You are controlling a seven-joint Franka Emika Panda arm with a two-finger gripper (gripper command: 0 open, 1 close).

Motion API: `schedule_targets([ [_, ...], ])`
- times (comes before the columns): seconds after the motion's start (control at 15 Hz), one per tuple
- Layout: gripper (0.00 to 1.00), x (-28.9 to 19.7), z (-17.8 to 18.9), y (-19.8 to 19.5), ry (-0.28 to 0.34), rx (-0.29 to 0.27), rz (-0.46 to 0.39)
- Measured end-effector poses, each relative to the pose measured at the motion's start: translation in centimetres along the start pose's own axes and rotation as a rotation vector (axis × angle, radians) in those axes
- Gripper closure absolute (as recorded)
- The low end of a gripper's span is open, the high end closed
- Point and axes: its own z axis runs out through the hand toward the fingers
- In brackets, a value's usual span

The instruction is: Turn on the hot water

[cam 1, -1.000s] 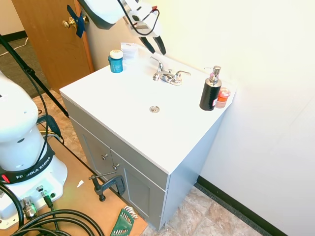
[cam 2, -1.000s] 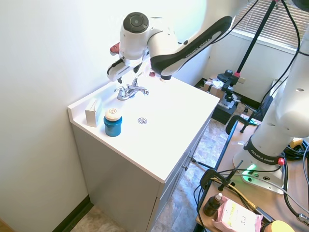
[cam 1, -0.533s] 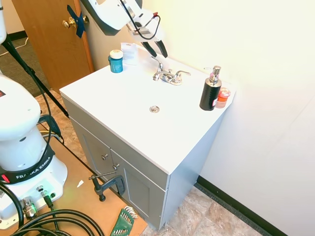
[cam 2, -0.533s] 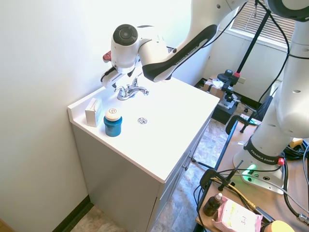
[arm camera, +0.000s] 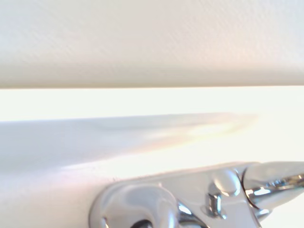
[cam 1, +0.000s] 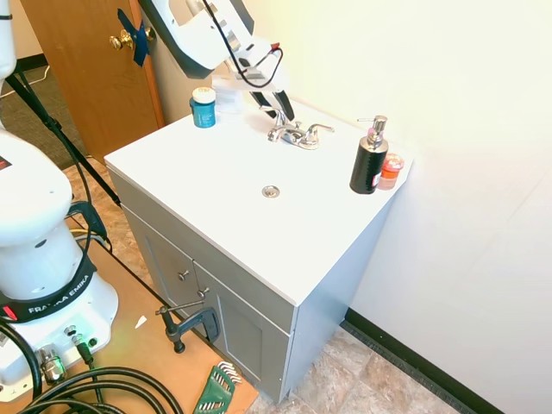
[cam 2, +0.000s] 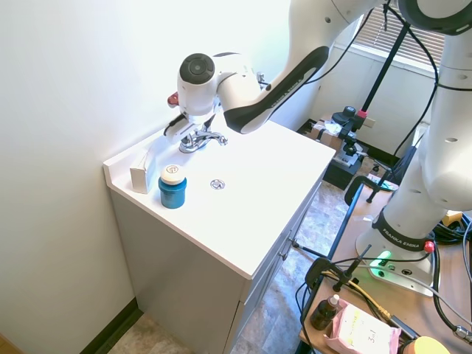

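The small chrome faucet (cam 1: 295,134) stands at the back of the white vanity top (cam 1: 216,172). My gripper (cam 1: 278,110) has come down at the faucet's left side, with its dark fingers around the hot water lever (cam 1: 277,128); the fingers cover most of that lever. The fingers look apart, so the gripper is open. The matching right lever (cam 1: 320,129) is free. In the second exterior view the gripper (cam 2: 181,130) hides the faucet's (cam 2: 200,140) rear side. The wrist view shows the chrome faucet body (arm camera: 156,202) close up against the white backsplash.
A black pump soap bottle (cam 1: 369,159) and a small orange jar (cam 1: 391,170) stand right of the faucet. A blue jar (cam 1: 203,107) and a white box (cam 1: 226,89) sit to its left. The drain (cam 1: 271,191) is in front. The wall runs directly behind the faucet.
The gripper has dropped from above the faucet down to its left handle, close to the wall. Nothing else on the vanity has moved.
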Motion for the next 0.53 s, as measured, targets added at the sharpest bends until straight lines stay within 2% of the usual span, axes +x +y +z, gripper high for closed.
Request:
schedule_targets([
  [0.27,0.0,0.7,-0.4,2.7,-0.031,0.024,0.021],
  [0.4,0.0,0.7,-1.4,5.2,-0.12,0.011,0.03],
  [0.53,0.0,0.4,-3.2,8.4,-0.236,0.027,0.03],
])
